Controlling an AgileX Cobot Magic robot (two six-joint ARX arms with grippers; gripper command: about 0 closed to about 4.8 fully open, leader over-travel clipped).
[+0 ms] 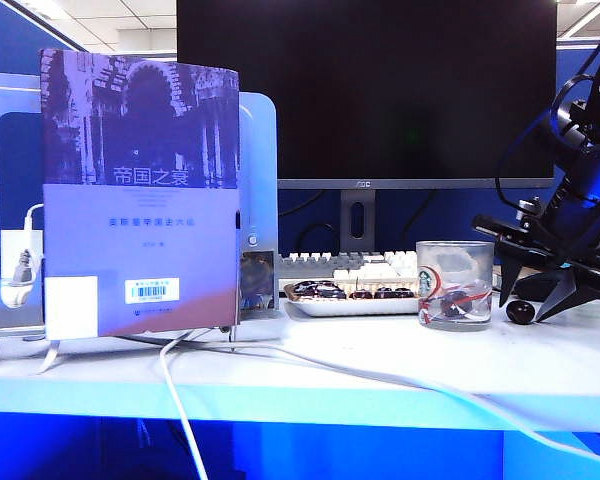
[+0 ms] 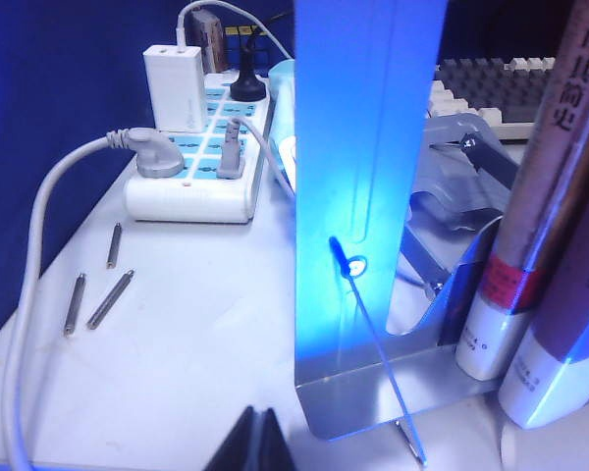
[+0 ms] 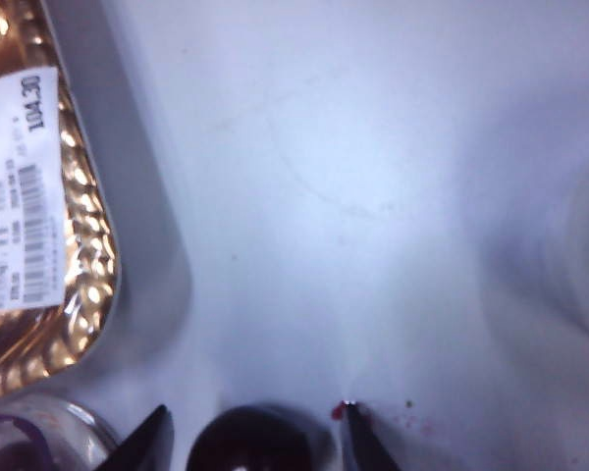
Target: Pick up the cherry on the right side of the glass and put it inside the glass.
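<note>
The cherry [image 1: 521, 312], small, dark and glossy, lies on the white table just right of the glass [image 1: 454, 283], a short clear tumbler with a green round logo. My right gripper [image 1: 525, 308] points down over the cherry, open, with one fingertip on each side of it and a gap on both sides. In the right wrist view the cherry [image 3: 250, 444] sits between the open fingers of the right gripper [image 3: 255, 410], and the glass [image 3: 34, 434] shows at the corner. My left gripper [image 2: 260, 440] is shut and empty, low over the table far from both.
A white tray [image 1: 310, 307] with a row of dark fruits lies left of the glass, in front of a keyboard [image 1: 325, 265] and monitor [image 1: 365, 90]. A book [image 1: 140, 190] stands in a metal bookend [image 2: 363, 196]. A power strip [image 2: 191, 167] and loose screws [image 2: 110, 298] are near the left gripper.
</note>
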